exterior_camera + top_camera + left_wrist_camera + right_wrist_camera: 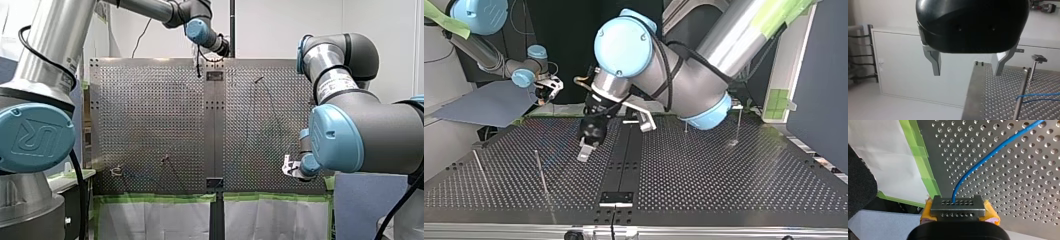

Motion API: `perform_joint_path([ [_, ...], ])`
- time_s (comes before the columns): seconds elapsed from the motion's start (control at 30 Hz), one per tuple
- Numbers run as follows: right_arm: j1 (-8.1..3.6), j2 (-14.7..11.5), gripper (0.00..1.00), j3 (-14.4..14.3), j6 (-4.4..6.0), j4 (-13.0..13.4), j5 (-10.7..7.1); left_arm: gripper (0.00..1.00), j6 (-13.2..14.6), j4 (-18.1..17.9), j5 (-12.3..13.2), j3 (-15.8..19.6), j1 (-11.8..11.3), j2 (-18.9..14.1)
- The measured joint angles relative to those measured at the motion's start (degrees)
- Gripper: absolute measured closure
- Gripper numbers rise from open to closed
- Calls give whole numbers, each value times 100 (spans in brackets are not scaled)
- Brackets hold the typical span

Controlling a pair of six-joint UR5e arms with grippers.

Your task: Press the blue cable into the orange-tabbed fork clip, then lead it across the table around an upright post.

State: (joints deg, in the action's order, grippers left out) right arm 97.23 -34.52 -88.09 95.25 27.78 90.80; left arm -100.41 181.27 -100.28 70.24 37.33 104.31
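The blue cable (978,162) runs over the perforated table (1028,185) into a small metal block (958,207) at its end. My right gripper (958,210) is shut on that block with its yellow pads (990,213), at the table's near right edge in the front view (289,167). In the left wrist view the cable (1040,95) bends around an upright post (1020,100). My left gripper (967,73) hangs open with nothing between its metal fingers, over the table's far edge in the front view (199,66). I see no orange tab on any clip.
Thin upright posts (540,172) (478,162) stand at the top view's left, with two more (737,125) at the far right. A small clip on a stem (1038,60) stands beyond the wrapped post. Green tape (923,157) lines the table's edge.
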Motion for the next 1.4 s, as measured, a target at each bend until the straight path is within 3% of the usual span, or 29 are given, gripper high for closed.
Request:
perform_joint_path([
  [0.27,3,0,100,7,-5,-3,0,0,-40,-379,-12,379,-6,-379],
  [0.83,19,0,100,23,-31,-69,-2,0,-46,-1287,-280,1287,38,-1273],
  [1.07,31,-1,100,21,-31,-73,-3,0,-50,-1641,-299,1642,41,-1352],
  [1.4,41,-2,100,22,-43,-76,-8,0,-74,-2207,-596,2209,63,-1257],
])
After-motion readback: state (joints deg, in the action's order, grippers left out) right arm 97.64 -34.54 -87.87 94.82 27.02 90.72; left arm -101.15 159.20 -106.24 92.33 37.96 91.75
